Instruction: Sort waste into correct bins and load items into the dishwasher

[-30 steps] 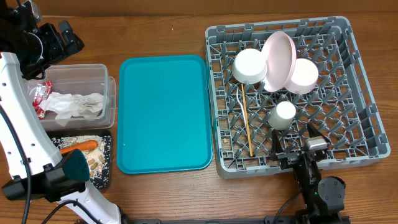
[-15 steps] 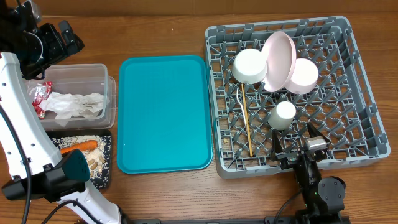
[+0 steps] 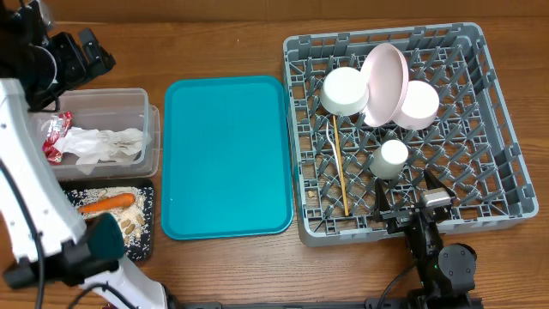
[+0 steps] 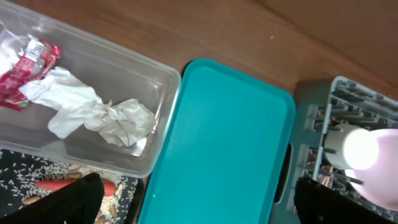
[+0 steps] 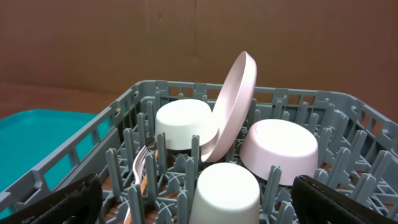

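Right pincer (image 3: 406, 202) hangs at the near wall of the grey rack (image 3: 502, 184), jaws wide, holding nothing. Just past it the white cup (image 3: 392, 158) sits upside down on the pegs. The fork (image 3: 333, 137) and chopstick (image 3: 342, 176) lie side by side to its left. Further in, two bowls (image 3: 345, 90) (image 3: 420, 105) flank the pink plate (image 3: 386, 81), which leans on edge.

Near left, the black tray (image 3: 146, 227) has the carrot (image 3: 109, 202) and rice bits (image 3: 103, 190). Beyond it the clear tub (image 3: 111, 96) holds the napkins (image 3: 107, 144) and red wrapper (image 3: 54, 133). Teal tray (image 3: 227, 154) is bare.

Left pincer (image 3: 73, 53) is far left above the worktop (image 3: 223, 47), wide open, empty.

Looks like the sorting is done, so the step is to back off. Lift the right pincer straight up before any sideways move, clear of the rack wall and cup. Keep the left one high over the tub rim.
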Robot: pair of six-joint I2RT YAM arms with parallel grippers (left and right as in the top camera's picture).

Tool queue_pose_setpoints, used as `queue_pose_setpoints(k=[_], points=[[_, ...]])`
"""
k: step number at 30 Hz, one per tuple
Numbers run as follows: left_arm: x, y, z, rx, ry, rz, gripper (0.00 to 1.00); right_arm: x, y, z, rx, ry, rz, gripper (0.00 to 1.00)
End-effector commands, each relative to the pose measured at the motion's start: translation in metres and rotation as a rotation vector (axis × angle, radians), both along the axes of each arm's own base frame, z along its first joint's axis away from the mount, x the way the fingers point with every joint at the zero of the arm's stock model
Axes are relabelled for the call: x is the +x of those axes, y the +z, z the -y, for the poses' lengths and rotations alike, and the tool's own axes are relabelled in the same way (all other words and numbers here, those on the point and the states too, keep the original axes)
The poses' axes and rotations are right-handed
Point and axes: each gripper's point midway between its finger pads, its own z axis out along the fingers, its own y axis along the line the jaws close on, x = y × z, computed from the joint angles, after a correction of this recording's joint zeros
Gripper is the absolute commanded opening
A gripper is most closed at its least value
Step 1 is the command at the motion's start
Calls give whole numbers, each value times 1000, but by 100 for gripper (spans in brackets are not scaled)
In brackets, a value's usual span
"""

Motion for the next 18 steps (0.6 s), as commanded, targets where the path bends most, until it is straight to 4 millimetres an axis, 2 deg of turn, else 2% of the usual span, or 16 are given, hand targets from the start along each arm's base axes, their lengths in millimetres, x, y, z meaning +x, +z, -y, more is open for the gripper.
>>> queue_pose_setpoints(k=[1, 3, 5, 8, 10, 12, 14, 15, 18], points=[[-53, 73, 22, 60, -10, 208, 100, 0, -1, 2, -2, -8, 7, 100], [-79, 97, 31, 87, -10, 283, 100, 0, -1, 2, -2, -9, 7, 100], [-97, 108, 38, 100, -11, 322, 100, 0, -1, 2, -3, -9, 7, 100], [-123, 110, 55, 100, -42, 338, 100, 0, -1, 2, -2, -9, 7, 100], [-139, 100, 70, 86, -84, 317, 100, 0, -1, 2, -2, -9, 7, 100], [-156, 80, 85, 72, -134, 270, 100, 0, -1, 2, -3, -8, 7, 100], [-165, 67, 85, 85, -133, 233, 100, 0, -1, 2, -2, -9, 7, 100], [-170, 53, 87, 90, -140, 211, 100, 0, -1, 2, -3, -9, 7, 100], [-170, 18, 89, 102, -153, 214, 100, 0, -1, 2, -2, -9, 7, 100]])
